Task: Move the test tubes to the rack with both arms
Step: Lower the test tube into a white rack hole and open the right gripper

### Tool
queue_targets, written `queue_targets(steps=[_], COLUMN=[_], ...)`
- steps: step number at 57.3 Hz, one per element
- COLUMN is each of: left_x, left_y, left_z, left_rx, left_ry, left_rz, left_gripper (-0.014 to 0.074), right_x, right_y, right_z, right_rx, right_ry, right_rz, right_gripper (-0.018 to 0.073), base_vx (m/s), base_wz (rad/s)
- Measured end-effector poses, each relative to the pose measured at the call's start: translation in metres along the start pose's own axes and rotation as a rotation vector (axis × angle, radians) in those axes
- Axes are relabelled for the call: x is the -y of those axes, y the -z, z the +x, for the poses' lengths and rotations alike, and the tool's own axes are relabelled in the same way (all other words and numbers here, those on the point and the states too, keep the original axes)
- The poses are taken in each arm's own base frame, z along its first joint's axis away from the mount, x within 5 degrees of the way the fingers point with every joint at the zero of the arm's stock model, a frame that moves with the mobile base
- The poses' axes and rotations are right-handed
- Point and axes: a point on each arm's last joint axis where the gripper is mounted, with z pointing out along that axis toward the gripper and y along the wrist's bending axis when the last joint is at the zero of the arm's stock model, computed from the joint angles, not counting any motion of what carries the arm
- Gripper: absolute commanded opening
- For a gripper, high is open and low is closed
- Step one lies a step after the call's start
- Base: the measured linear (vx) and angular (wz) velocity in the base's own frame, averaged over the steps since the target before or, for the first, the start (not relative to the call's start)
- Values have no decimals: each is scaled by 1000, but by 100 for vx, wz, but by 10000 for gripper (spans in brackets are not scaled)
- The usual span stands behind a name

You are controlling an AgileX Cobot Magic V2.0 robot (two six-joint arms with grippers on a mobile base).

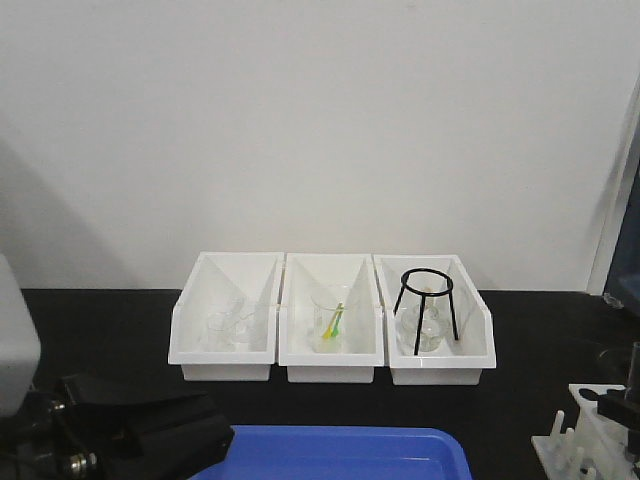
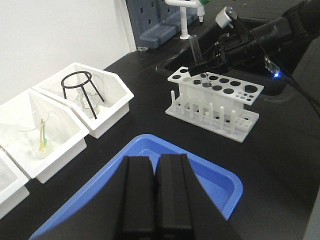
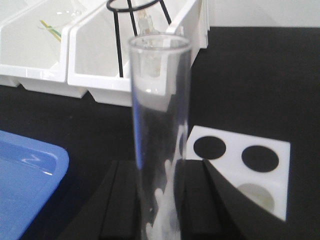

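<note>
A clear test tube (image 3: 160,115) stands upright between the black fingers of my right gripper (image 3: 160,172), which is shut on it. In the left wrist view the same test tube (image 2: 195,50) leans slightly over the white rack (image 2: 215,97), held by the right gripper (image 2: 206,66). Its lower end is at the top plate's back holes; I cannot tell whether it is inside one. The rack (image 3: 260,172) lies just right of the tube. My left gripper (image 2: 156,160) is shut with nothing in it, hanging over the blue tray (image 2: 210,175). The rack (image 1: 585,425) shows at the front view's lower right.
Three white bins (image 1: 330,355) stand side by side at the back; the right one holds a black ring tripod (image 1: 427,295) and glassware, the others hold clear beakers. The blue tray (image 1: 340,455) lies at the front. A sink and tap (image 2: 187,5) lie behind the rack.
</note>
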Motion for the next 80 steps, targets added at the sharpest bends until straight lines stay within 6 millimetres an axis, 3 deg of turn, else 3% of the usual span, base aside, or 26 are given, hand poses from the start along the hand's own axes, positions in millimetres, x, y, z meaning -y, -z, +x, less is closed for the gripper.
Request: queue_targets(steps=[16, 32, 41, 63, 80], left_x=[0, 0, 0, 0, 0], left_y=[0, 0, 0, 0, 0], left_z=[-3, -4, -4, -5, -5], left_rx=[34, 44, 45, 60, 60], left_ry=[3, 3, 3, 3, 3], left_rz=[3, 4, 4, 5, 5], left_gripper=[-15, -15, -15, -15, -15], right_x=[5, 7, 7, 7, 8], right_y=[-9, -9, -9, -9, -9], right_z=[13, 14, 14, 14, 12], right_rx=[-29, -34, -34, -33, -26], right_ry=[-41, -46, -46, -48, -47], right_rz=[-18, -3, -3, -1, 1], right_gripper=[-6, 8, 94, 413, 445], base_vx=[0, 0, 0, 0, 0], base_wz=[0, 0, 0, 0, 0])
